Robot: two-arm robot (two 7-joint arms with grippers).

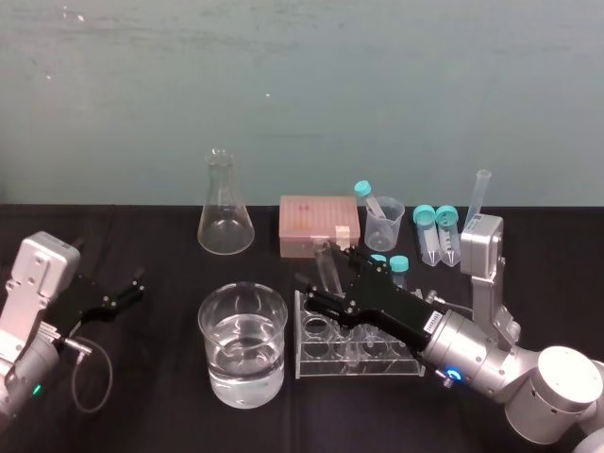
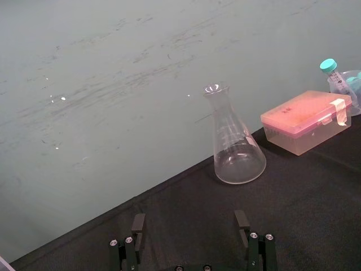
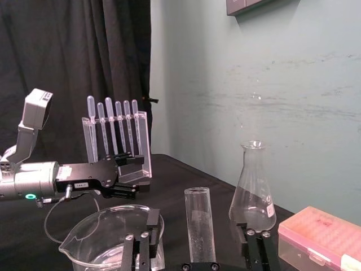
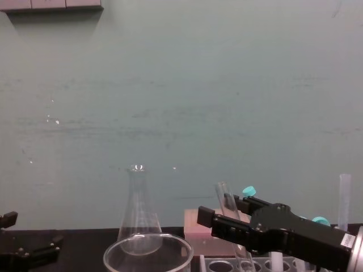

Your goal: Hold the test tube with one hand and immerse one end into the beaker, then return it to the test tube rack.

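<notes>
While the left end effector (image 1: 130, 288) rests idle near the left edge of the counter (image 1: 151, 415) with its fingers apart, the right end effector (image 1: 324, 276) reaches in from the right over the test tube rack (image 1: 360, 366). Its two fingers (image 3: 145, 243) stand on either side of the test tube (image 3: 198, 223), spread with a gap on both sides, so they clamp nothing. The test tube leans a little, open lip up, its lower end down in the left end of the rack. The beaker (image 1: 243, 344), partly filled with clear liquid, sits just left of the rack. Farther back stand a conical flask (image 1: 226, 208) and a pink box (image 1: 316, 222).
</notes>
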